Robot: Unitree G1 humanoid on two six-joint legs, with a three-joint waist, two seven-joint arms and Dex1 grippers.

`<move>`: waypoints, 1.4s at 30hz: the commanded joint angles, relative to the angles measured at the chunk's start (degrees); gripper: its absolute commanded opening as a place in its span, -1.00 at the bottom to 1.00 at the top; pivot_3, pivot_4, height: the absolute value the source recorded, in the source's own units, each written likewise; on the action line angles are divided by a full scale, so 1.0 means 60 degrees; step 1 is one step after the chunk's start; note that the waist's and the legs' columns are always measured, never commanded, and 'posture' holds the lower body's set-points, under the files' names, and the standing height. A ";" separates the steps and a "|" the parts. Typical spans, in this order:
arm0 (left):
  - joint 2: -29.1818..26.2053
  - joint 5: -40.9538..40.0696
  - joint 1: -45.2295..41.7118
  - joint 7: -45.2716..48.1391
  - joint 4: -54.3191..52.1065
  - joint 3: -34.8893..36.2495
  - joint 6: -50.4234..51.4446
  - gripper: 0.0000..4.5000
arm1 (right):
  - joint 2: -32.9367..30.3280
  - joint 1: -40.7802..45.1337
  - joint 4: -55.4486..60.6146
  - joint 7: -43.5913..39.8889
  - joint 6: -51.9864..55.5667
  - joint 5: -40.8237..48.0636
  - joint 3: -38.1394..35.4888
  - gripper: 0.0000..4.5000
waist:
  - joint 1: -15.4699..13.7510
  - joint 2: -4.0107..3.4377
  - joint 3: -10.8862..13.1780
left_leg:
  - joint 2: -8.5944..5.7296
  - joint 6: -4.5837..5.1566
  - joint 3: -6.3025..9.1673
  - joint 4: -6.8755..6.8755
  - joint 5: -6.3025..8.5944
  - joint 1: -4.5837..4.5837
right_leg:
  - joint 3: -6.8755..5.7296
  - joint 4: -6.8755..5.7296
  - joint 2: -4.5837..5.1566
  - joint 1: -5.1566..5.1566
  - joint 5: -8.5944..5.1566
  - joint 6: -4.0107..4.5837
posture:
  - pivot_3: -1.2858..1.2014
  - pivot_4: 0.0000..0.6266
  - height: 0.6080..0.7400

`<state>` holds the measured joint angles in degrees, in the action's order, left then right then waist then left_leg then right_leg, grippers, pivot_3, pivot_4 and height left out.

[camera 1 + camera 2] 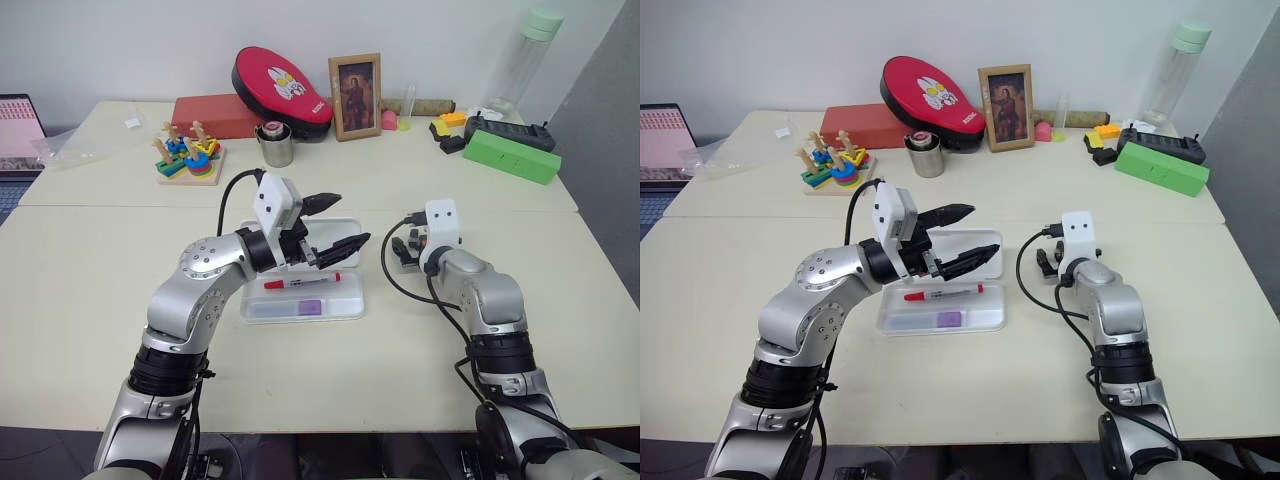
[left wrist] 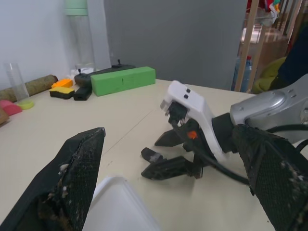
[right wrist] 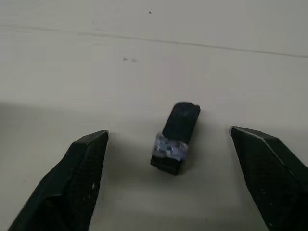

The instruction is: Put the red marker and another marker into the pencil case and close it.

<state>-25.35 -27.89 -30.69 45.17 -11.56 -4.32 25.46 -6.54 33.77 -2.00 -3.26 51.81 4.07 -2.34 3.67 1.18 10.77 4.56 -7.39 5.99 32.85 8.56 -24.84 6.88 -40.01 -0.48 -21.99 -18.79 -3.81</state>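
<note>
1. Pencil case (image 1: 345, 301): a flat white tray lying open at the centre of the surface (image 1: 90, 290), with its raised lid behind it at 12 o'clock.

2. Red marker (image 1: 300, 282): lies flat inside the tray, crosswise, with its red cap toward 9 o'clock.

3. Purple block (image 1: 309, 306): lies flat inside the tray, just beside the red marker at its 6 o'clock side. The 2 objects do not appear to touch.

4. Left hand (image 1: 343, 222): hangs above the case, over its 12 o'clock part, pointing toward 3 o'clock. Its 2 fingers are spread wide and carry nothing.

5. Right hand (image 3: 168, 178): positioned at 3 o'clock from the case, low over the surface. Its 2 fingers are spread and hold nothing. In the right wrist view a small dark block (image 3: 175, 138) with a pale band lies on the surface between the fingers, clear of both.

6. Rear of the surface, at 12 o'clock: a red oval pouch (image 1: 282, 87), a framed picture (image 1: 355, 96), a metal cup (image 1: 275, 146), a wooden stacking toy (image 1: 188, 155), and at 2 o'clock a green box (image 1: 511, 156).
</note>
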 commanded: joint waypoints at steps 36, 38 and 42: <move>-0.3381 -0.0769 0.3629 0.1654 -0.2804 0.2128 0.0518 1.00 | -0.3513 0.0234 0.1563 -0.8828 -0.2793 0.1662 0.4710 -0.86 | 0.0150 -0.0006 0.0007 | 0.0004 0.0001 0.0000 0.0005 0.0001 0.0003 | 0.0001 0.0014 0.0001 0.0005 -0.0027 -0.0038 | 0.03 -0.52 1.00; -0.3349 -0.0827 0.3654 0.1562 -0.2902 0.2127 0.0591 1.00 | -0.3460 0.0287 0.1425 -0.8869 -0.2873 0.1564 0.4757 -0.86 | 0.0158 -0.0006 0.0007 | 0.0004 0.0001 -0.0001 0.0007 0.0001 0.0003 | 0.0003 0.0013 0.0001 0.0005 -0.0026 -0.0039 | 0.03 -0.52 1.00; -0.3336 -0.0856 0.3658 0.1481 -0.2937 0.2114 0.0641 1.00 | -0.3435 0.0347 0.1225 -0.8985 -0.2997 0.1389 0.4774 -0.86 | 0.0161 -0.0006 0.0007 | 0.0005 0.0001 0.0000 0.0005 0.0001 0.0003 | 0.0002 0.0012 0.0000 0.0003 -0.0026 -0.0037 | 0.03 -0.52 1.00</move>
<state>-45.22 -31.69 -8.90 54.40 -27.28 7.00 29.49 -27.26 34.89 4.74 -56.26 35.21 12.65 26.43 4.63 1.14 10.81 4.59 -7.39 5.99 32.88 8.57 -24.82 6.89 -39.94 -0.48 -21.97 -18.94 -4.03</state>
